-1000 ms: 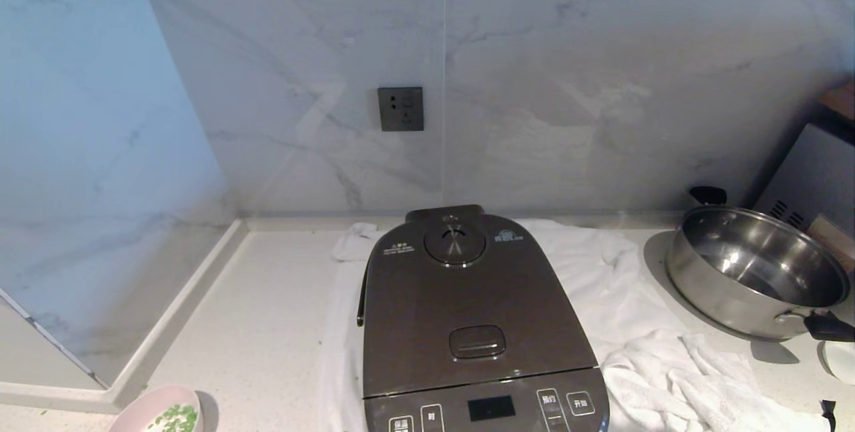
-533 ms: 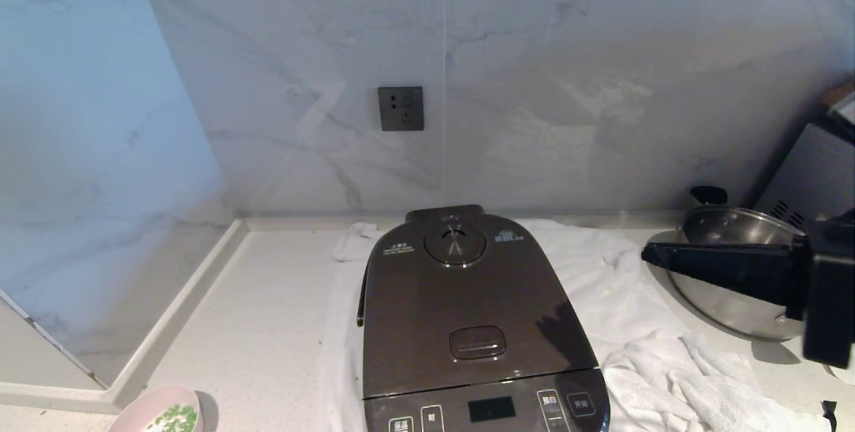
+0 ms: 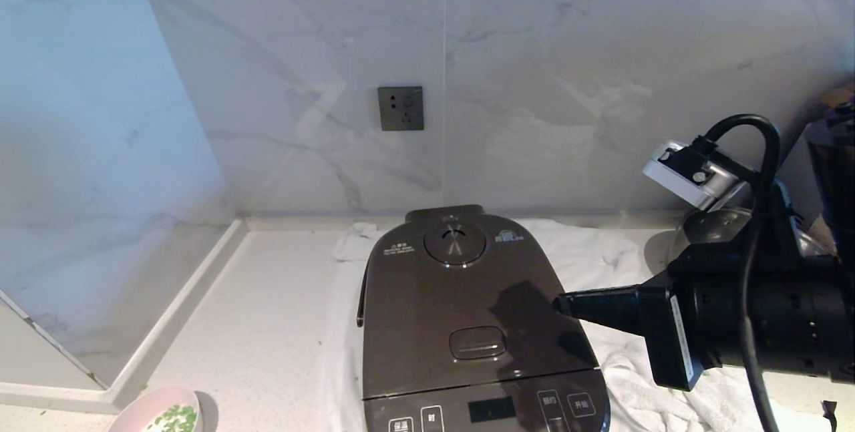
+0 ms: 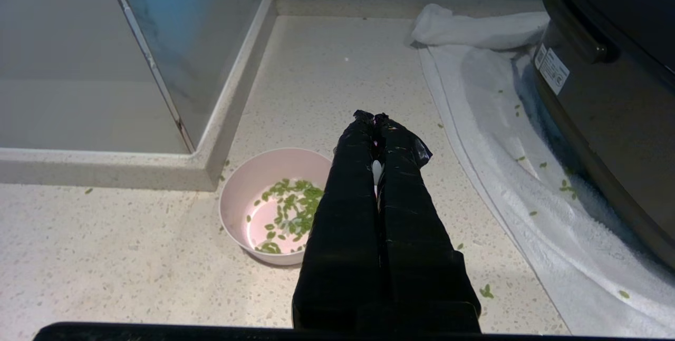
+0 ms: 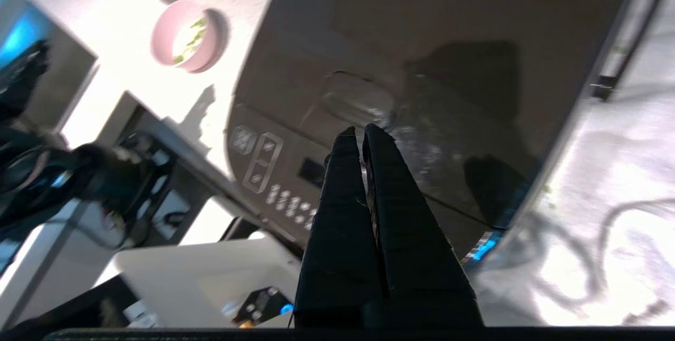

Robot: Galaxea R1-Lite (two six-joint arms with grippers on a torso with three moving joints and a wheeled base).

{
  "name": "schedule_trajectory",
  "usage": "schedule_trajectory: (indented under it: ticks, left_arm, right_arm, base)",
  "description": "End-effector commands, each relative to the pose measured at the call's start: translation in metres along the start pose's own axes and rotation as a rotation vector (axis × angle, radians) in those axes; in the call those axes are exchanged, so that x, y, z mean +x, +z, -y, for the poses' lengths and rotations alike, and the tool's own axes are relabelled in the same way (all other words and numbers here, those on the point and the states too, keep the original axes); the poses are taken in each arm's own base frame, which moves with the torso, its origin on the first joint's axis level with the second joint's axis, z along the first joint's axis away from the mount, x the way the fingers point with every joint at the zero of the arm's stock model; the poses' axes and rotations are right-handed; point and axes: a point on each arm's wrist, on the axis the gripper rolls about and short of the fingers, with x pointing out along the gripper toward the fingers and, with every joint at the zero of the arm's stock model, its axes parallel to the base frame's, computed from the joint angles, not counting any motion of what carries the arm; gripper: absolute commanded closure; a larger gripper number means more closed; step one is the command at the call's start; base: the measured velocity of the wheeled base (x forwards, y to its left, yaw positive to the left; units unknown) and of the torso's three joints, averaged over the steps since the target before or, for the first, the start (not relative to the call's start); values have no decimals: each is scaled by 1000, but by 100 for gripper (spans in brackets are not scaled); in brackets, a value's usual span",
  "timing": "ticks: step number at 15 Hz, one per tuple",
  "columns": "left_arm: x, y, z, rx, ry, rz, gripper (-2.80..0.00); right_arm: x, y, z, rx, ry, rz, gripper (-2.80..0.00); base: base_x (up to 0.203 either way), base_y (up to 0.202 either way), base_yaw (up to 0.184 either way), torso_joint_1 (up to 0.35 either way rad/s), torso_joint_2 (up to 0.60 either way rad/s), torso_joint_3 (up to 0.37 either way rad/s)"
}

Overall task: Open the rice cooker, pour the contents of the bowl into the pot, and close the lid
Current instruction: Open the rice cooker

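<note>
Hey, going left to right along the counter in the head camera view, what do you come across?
bowl with the contents → rice cooker on the white towel → right gripper, reaching in over the cooker's right edge.

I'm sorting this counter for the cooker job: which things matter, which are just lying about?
Job:
rice cooker
lid, down
bowl
contents, green bits
right gripper, beside the lid
left gripper, by the bowl

Lying about:
towel
steel pot
wall socket
</note>
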Motion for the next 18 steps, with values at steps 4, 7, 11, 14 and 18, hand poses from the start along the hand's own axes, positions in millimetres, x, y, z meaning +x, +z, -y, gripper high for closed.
schedule_trajectory:
  ticks: [4,7,11,14,18]
  left_arm:
    - [0,0,0,-4,0,-3,0]
    - [0,0,0,-5,0,-3,0]
    - [0,0,0,-9,0,-3,0]
    - [0,0,0,-9,1,-3,0]
    - [0,0,0,-9,0,-3,0]
  right_arm:
    - [12,-8,1,13,64,-110,0]
    - [28,-21,12,47,106,-207,0]
    - [55,-17,23,58,133,-163,0]
    - [65,-14,29,57,124,-174,0]
    - [84,-14,32,61,131,-180,0]
  base:
    - [0,0,0,0,0,0]
    - [0,0,0,0,0,0]
    - [0,0,0,0,0,0]
    - [0,0,0,0,0,0]
    - [0,0,0,0,0,0]
